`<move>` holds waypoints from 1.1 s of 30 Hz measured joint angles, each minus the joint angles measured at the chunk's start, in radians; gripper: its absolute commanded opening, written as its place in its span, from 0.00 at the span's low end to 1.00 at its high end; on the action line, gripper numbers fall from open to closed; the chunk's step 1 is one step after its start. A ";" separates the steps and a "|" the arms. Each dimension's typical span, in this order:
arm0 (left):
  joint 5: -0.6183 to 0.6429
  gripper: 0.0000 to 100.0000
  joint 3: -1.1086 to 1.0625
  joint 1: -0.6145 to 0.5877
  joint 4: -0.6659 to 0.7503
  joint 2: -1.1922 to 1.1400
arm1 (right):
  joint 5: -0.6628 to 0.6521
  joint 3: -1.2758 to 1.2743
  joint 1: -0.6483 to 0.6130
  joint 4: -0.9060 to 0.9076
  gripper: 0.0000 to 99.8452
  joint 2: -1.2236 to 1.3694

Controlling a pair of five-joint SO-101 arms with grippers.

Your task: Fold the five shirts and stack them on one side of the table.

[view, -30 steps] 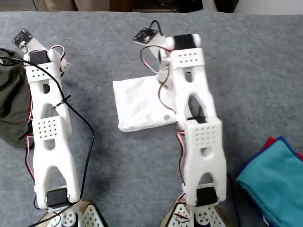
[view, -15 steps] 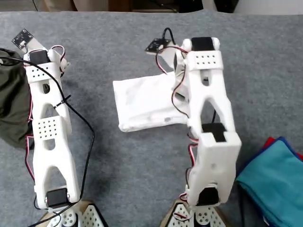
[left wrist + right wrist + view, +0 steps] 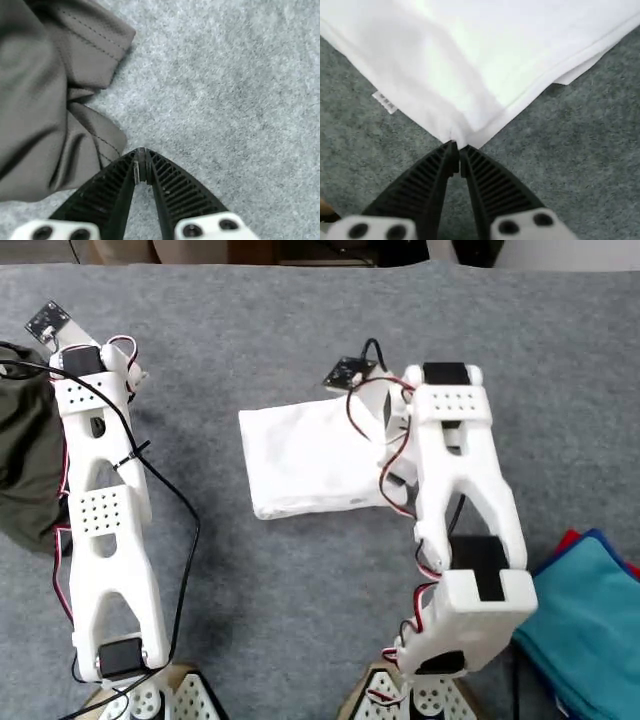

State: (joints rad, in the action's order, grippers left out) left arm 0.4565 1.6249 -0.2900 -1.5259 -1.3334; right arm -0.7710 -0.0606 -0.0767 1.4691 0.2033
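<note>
The grey tabletop [image 3: 560, 360] carries three groups of cloth, and none of it sits in a bin or tray. The nearest thing to a holder is the pile at the lower right edge of the high view, where a teal shirt [image 3: 585, 610] lies on a red shirt [image 3: 568, 540].

The right arm [image 3: 460, 500] has swung over the last second from the middle of the frame toward the right and drawn back down the frame. This uncovers more of the white shirt [image 3: 305, 460]. The shirt's left edge has not shifted, so the arm seems to be moving over the cloth rather than sliding the whole bundle. The left arm [image 3: 95, 500] has not moved.

The white shirt lies at centre frame as a folded rectangle. The dark olive shirt [image 3: 25, 470] is crumpled at the left edge, still unfolded.

In its own wrist view the right pincer [image 3: 456, 146] is shut on nothing, just above the pointed corner of the white shirt, with a small sewn label [image 3: 385, 101] just beside it. The left pincer [image 3: 141, 152] is clenched on nothing, over bare tabletop just beside the olive shirt.

The move likely brings the right pincer to the white shirt's corner to grasp it.
</note>
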 measured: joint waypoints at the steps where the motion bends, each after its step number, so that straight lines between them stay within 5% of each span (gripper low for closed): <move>1: 0.000 0.02 0.000 0.000 0.000 0.000 | -0.003 -0.009 0.000 -0.005 0.17 -0.002; 7: 0.000 0.02 0.000 0.000 0.000 0.000 | -0.020 -0.015 0.021 0.011 0.23 -0.003; 12: 0.000 0.02 0.000 0.005 0.000 0.000 | -0.025 -0.017 0.040 0.051 0.00 -0.089; 22: -0.023 0.02 0.000 0.006 0.000 0.000 | 0.091 0.005 -0.061 -0.049 0.01 -0.086; 33: -0.023 0.02 0.000 0.012 0.000 0.000 | 0.043 -0.023 -0.080 -0.031 0.01 0.025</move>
State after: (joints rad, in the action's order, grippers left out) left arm 0.4335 1.6249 -0.2777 -1.5259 -1.3334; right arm -0.7281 -0.0836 -0.1565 1.4385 0.2279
